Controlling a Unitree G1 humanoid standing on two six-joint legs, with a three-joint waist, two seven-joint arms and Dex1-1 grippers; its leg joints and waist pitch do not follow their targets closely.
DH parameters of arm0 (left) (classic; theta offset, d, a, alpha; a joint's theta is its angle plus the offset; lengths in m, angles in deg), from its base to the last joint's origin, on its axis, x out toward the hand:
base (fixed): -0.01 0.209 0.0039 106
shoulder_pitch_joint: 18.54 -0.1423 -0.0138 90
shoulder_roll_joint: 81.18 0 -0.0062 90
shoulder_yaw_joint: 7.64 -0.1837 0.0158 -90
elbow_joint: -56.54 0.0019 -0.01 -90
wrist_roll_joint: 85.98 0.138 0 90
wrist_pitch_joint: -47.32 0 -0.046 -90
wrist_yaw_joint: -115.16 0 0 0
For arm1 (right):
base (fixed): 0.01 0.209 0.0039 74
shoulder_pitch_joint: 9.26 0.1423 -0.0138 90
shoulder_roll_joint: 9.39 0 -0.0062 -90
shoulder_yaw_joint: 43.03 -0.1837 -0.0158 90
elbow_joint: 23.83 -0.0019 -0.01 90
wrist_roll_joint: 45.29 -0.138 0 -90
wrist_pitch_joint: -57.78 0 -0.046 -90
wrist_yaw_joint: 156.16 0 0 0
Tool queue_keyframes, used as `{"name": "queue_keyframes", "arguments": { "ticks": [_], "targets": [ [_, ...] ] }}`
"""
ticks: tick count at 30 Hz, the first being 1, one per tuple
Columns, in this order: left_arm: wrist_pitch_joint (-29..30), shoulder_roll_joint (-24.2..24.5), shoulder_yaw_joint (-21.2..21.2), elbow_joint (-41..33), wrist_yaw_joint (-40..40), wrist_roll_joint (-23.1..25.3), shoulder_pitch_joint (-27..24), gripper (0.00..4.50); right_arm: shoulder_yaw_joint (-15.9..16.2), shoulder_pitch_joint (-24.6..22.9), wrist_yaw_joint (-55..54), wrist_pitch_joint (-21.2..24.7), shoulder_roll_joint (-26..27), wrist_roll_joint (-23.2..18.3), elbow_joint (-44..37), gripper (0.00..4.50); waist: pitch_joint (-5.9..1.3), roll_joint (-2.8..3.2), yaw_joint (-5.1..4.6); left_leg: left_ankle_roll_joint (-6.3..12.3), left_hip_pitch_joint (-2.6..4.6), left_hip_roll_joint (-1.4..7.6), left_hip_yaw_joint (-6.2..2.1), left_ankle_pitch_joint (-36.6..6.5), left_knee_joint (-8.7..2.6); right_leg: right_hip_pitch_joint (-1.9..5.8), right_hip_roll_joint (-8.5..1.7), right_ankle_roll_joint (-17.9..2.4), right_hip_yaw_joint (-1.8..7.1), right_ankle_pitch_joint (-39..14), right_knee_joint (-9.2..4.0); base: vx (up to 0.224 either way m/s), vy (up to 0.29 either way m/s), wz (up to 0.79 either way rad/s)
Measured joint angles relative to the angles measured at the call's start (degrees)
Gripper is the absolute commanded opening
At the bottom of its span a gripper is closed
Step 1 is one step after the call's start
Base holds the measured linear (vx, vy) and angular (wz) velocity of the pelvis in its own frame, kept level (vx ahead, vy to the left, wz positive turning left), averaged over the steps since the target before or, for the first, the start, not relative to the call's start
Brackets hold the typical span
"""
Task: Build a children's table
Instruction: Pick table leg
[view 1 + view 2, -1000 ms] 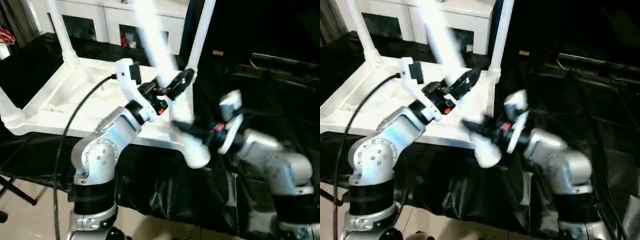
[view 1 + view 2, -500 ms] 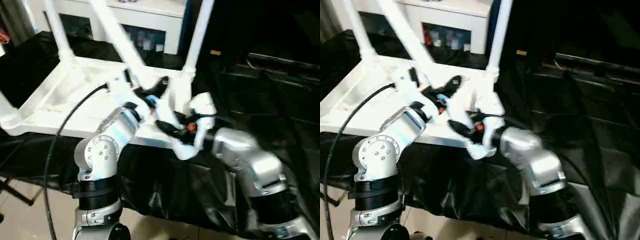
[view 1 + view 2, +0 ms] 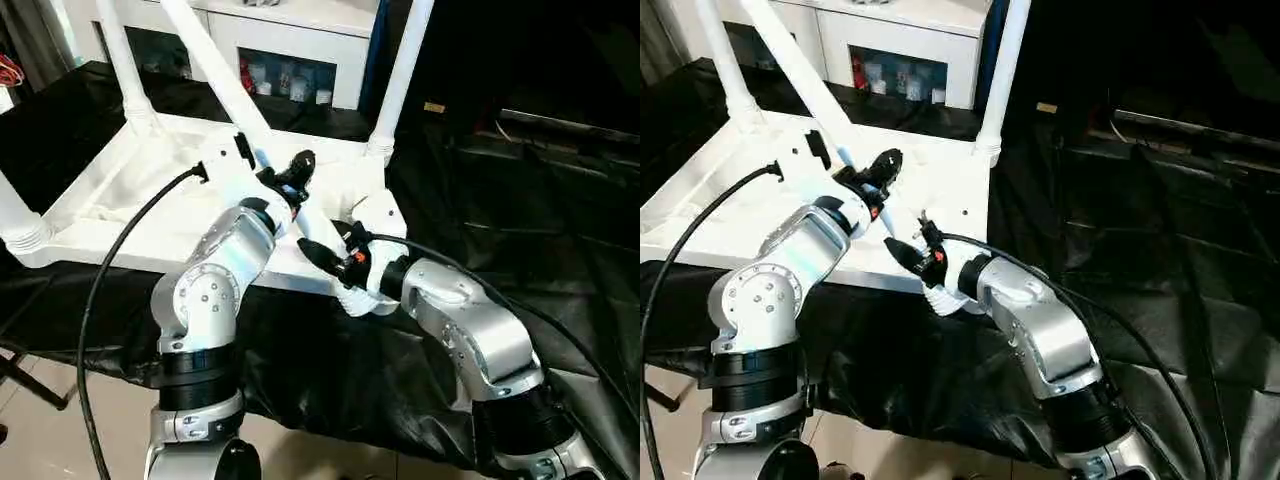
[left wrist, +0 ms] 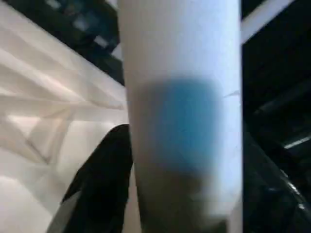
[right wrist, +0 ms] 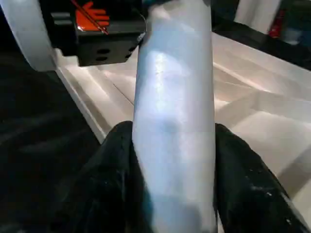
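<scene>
The children's table lies upside down: its white ribbed tabletop [image 3: 110,205] rests on black cloth with three legs [image 3: 402,70] standing in corner sockets. A fourth white leg [image 3: 215,65] leans back and to the left, its thick lower end [image 3: 362,300] at the near right corner; whether it sits in the socket is hidden. My left gripper [image 3: 298,165] is closing around this leg partway up, with black fingers [image 4: 102,179] on both sides. Just below it, my right gripper [image 3: 325,250] is shut on the leg near its thick end, fingers [image 5: 116,179] flanking the tube.
A white glass-doored cabinet [image 3: 290,40] stands behind the table. Black cloth [image 3: 530,200] covers the surface to the right and hangs over the front edge. A black cable [image 3: 105,290] loops from my left arm toward the floor.
The held leg has swung to lean further left, and its lower end has moved in to the tabletop's near right corner. The left fingers have closed in on it. My right arm has shifted left.
</scene>
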Motion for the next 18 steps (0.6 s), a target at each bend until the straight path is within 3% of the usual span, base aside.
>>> {"name": "queue_keyframes", "arguments": {
  "ticks": [3, 4, 13, 18],
  "targets": [
    [-0.4, 2.2, -1.7, 0.0, -2.8, 0.6, 0.9, 2.24, -2.1, 2.5, 3.3, 1.3, -2.2, -3.0, -0.2, 2.65, 0.0, 0.0, -0.14, 0.01, 0.05, 0.0, 0.01, 0.0, 0.0, 0.04, 0.0, 0.0, 0.02, 0.1, -0.01, 0.0, 0.0, 0.0],
    [-0.4, 2.8, -2.5, 0.0, -3.8, 0.6, 0.9, 2.06, -3.0, 3.1, 4.7, 2.5, -3.3, -4.1, -0.2, 2.94, 0.0, 0.0, -0.14, 0.01, 0.09, 0.0, 0.02, 0.0, 0.0, 0.08, 0.0, 0.0, 0.02, 0.1, -0.01, 0.0, 0.0, 0.0],
    [0.2, 8.3, -7.3, 0.0, -12.1, 1.2, 1.8, 1.77, -8.5, 7.7, 15.7, 15.1, -11.2, -14.1, 3.1, 3.1, 0.0, 0.0, -0.04, 0.17, 0.09, 0.0, 0.04, 0.2, 0.01, 0.09, 0.0, -0.3, 0.02, 0.4, -0.03, 0.0, 0.0, 0.0],
    [0.5, 9.6, -9.6, -0.3, -14.8, 1.6, 2.2, 1.75, -6.2, 8.8, 19.7, 17.0, -14.8, -13.9, 4.5, 3.1, -0.02, -0.02, 0.04, 0.17, 0.09, 0.0, 0.04, 0.2, 0.01, 0.09, 0.0, -0.3, 0.02, 0.4, -0.04, 0.0, 0.0, 0.0]
  ]
}}
